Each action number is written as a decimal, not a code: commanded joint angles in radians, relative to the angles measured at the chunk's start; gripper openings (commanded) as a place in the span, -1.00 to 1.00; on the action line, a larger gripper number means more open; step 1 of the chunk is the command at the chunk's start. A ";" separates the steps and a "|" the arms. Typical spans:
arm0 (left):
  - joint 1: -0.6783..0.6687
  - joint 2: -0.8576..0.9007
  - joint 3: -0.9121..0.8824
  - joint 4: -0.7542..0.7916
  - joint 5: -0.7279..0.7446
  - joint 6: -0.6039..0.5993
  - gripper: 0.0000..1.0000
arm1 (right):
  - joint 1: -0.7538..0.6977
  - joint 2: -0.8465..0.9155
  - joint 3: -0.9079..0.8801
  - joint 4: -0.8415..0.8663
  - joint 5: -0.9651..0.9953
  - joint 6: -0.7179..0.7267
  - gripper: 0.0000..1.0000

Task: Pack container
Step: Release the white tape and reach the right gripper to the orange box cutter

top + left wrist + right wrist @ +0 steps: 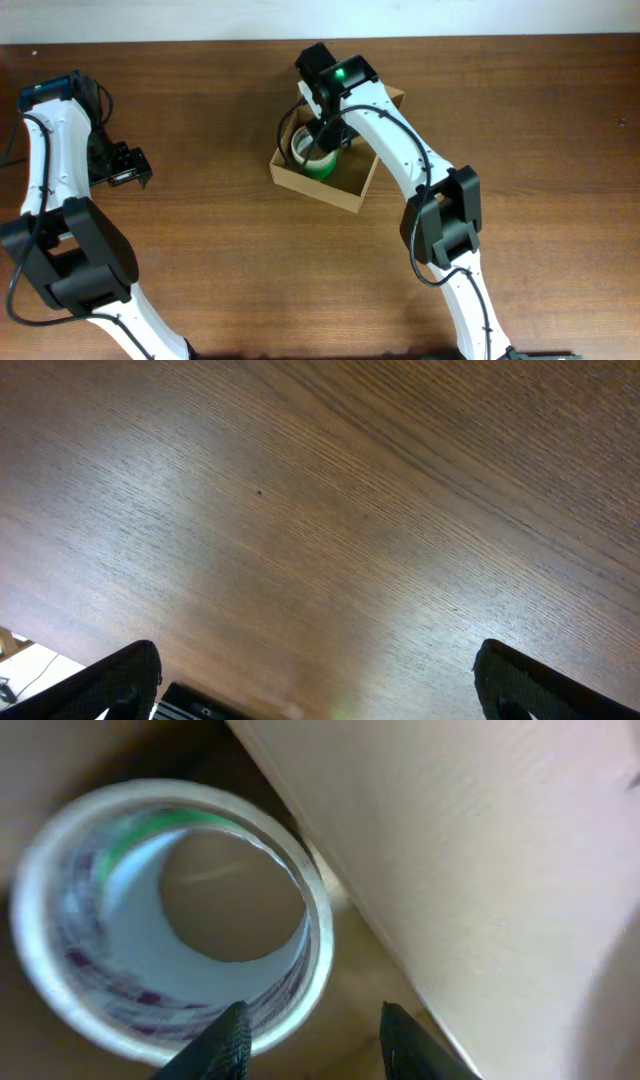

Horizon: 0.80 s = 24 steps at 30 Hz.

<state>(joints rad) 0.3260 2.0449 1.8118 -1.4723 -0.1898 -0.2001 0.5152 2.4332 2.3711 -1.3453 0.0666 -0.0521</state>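
Tape roll blurred, its lower edge cropped, right hand fingertips cut off below

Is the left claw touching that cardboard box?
Apart. The overhead view shows a wide stretch of table between the left gripper and the container.

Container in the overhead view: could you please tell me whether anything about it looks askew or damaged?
Only mildly: the container sits rotated against the table's edges. No damage or spill shows; the tape roll lies inside, under the right end effector.
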 commanded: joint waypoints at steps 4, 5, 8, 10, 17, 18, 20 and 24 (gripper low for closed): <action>0.004 0.003 -0.004 0.000 0.007 0.015 1.00 | 0.023 -0.366 0.307 -0.091 0.127 0.009 -0.02; 0.004 0.003 -0.004 0.000 0.007 0.015 1.00 | 0.019 -0.419 0.318 -0.097 0.148 0.009 0.00; 0.004 0.003 -0.004 0.000 0.008 0.015 1.00 | -0.042 -0.607 0.276 -0.112 0.255 0.057 0.00; 0.004 0.003 -0.004 0.000 0.007 0.015 0.99 | -0.134 -0.741 0.160 -0.085 0.267 0.084 -0.01; 0.004 0.003 -0.004 0.000 0.007 0.015 1.00 | -0.433 -1.170 -0.701 0.070 0.159 0.187 0.09; 0.004 0.003 -0.004 0.000 0.007 0.015 1.00 | -0.448 -1.184 -0.802 0.064 0.122 0.200 0.11; 0.004 0.003 -0.004 0.000 0.007 0.015 1.00 | -0.457 -1.173 -0.974 0.077 0.060 0.243 0.11; 0.004 0.003 -0.004 0.000 0.007 0.015 1.00 | -0.454 -1.073 -1.211 0.246 -0.114 0.292 0.18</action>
<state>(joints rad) 0.3267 2.0449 1.8114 -1.4723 -0.1886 -0.1978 0.0658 1.3090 1.2980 -1.1698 0.1349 0.1604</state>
